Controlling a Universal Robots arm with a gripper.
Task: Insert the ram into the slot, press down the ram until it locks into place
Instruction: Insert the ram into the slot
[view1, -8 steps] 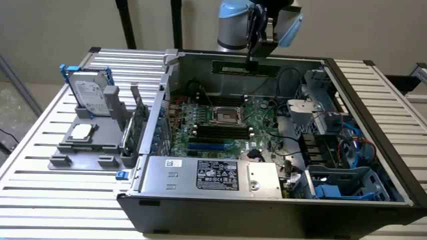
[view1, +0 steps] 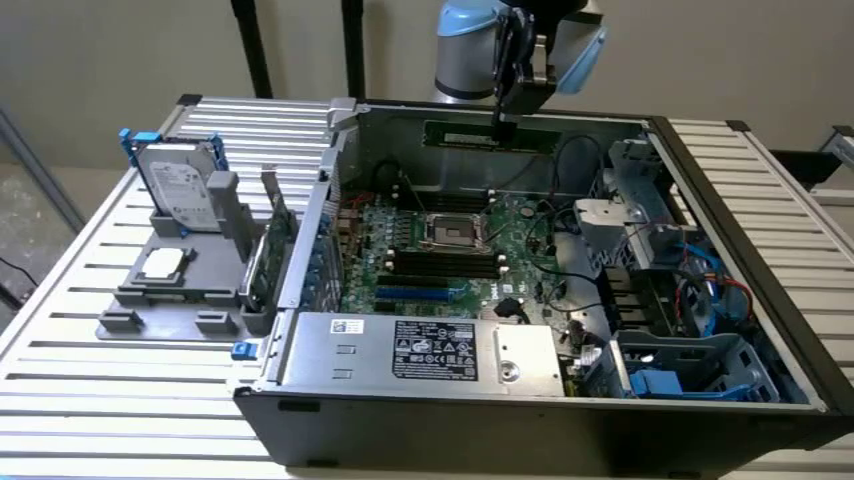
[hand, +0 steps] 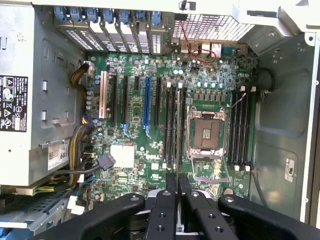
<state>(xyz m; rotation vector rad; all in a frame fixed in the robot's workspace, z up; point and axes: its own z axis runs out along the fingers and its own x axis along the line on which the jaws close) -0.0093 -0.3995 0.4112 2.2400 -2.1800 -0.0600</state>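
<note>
**Ram (view1: 461, 135) gripped above open case (view1: 441, 425)**

The ram hangs level, up by the case's far wall. The gripper (view1: 505, 122) jaws are closed on its top edge. Black slots (view1: 430, 262) lie on the motherboard (view1: 527, 225) beside the CPU socket (view1: 451, 232), well apart from the ram. Case rests on slatted counter (view1: 120, 400).

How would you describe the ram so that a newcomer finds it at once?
Find the open computer case, then its far wall. There the claw holds the ram above the motherboard. Unlike the black slots below, it is a thin green stick, held clear of the board.
</note>
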